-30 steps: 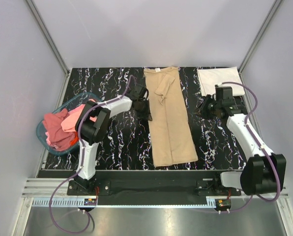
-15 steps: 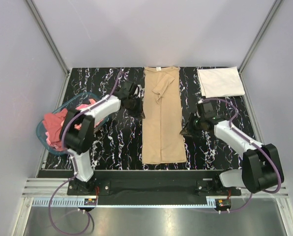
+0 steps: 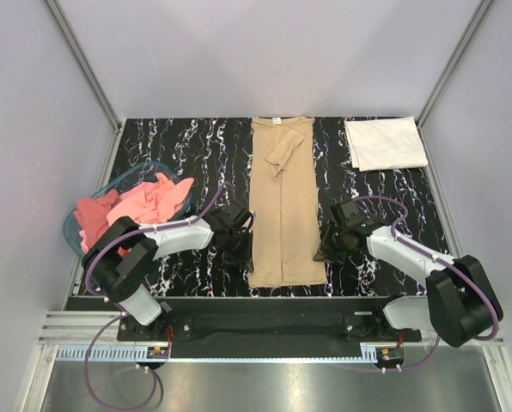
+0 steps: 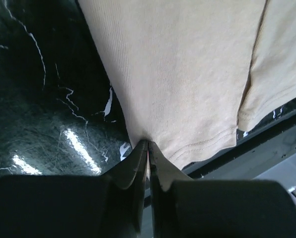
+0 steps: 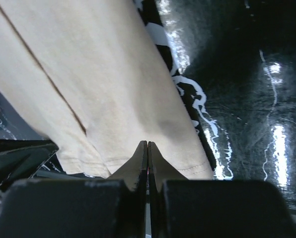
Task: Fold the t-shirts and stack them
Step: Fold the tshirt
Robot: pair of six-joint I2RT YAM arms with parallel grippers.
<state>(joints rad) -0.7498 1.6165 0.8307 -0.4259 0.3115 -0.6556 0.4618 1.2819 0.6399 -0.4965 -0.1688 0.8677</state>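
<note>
A tan t-shirt [image 3: 282,206] lies as a long narrow strip down the middle of the black marbled table, neck label at the far end. My left gripper [image 3: 241,238] is shut, and its tips [image 4: 148,144] touch the shirt's [image 4: 187,74] left edge just above the hem. My right gripper [image 3: 325,247] is shut too. Its tips [image 5: 147,144] rest on the tan cloth [image 5: 98,84] near the right hem corner. No cloth shows between either pair of fingers. A folded white t-shirt [image 3: 385,142] lies at the far right. Pink and salmon t-shirts [image 3: 131,210] are heaped at the left.
The pink heap sits in a translucent blue basket [image 3: 69,228] at the table's left edge. The table's near edge and the black base rail [image 3: 282,305] run just below the tan shirt's hem. Grey walls close the table in on three sides.
Both arms have swung from the far half of the table to the shirt's near end. The tan shirt's lower part lies further left than before. The right gripper has closed.
</note>
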